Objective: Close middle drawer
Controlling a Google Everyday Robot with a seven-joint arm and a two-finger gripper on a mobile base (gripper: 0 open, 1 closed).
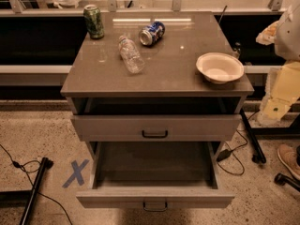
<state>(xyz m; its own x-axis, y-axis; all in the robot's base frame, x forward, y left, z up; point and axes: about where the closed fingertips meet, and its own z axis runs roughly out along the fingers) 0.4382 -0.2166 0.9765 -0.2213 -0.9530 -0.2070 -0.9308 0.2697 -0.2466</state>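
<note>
The middle drawer (154, 198) is pulled far out toward me. Its grey front with a small black bar handle (155, 206) is at the bottom of the view, and its dark grey inside (152, 163) is empty. The taller-fronted first drawer (154, 127) above it stands slightly out from the cabinet. The third drawer is hidden under the middle one. My arm and gripper (276, 104) show as pale white and yellowish parts at the right edge. They are beside the cabinet's right side, above and apart from the middle drawer.
On the cabinet top (168, 74) are a green can (94, 21), a lying blue can (152, 33), a lying clear bottle (131, 54) and a white bowl (219, 67). On the floor are a blue X of tape (75, 173), cables, a black stand leg (253, 137) and a person's shoe (288, 158).
</note>
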